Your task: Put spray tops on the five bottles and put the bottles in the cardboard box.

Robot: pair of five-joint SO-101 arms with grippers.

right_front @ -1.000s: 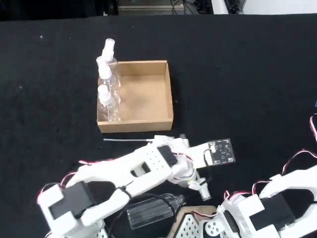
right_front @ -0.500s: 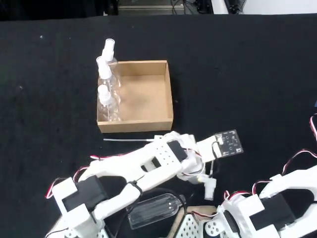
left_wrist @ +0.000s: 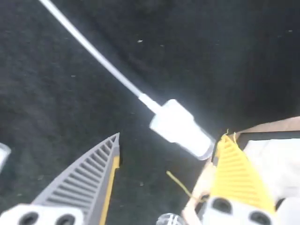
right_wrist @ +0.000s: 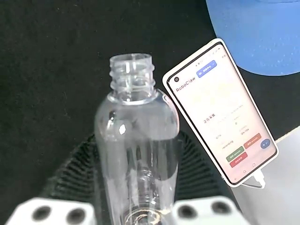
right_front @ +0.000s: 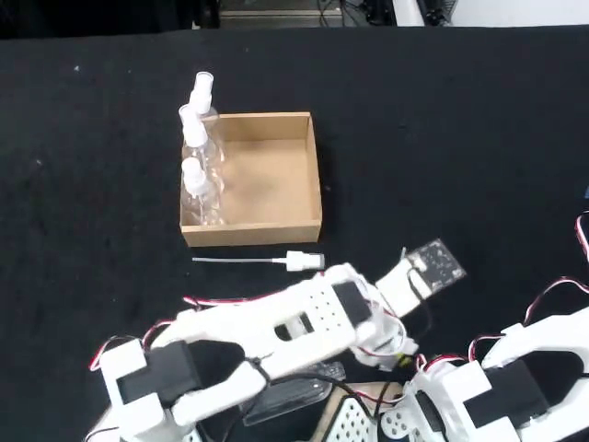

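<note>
High view: cardboard box (right_front: 315,175) holds three capped bottles (right_front: 198,180); spray top (right_front: 304,261) flat just before its front wall, tube parallel to wall. Left arm (right_front: 304,318) has swung back toward near edge, uncovering that top's head; box, bottles unmoved
Left wrist view: left claw (left_wrist: 171,138) spread, empty; sprayer (left_wrist: 180,129) just ahead in gap, nearer yellow finger (left_wrist: 234,173), tube slanting away; whether same one, cannot tell
Right wrist view: right claw (right_wrist: 138,164) grips open-necked bottle (right_wrist: 133,122), neck pointing away
</note>
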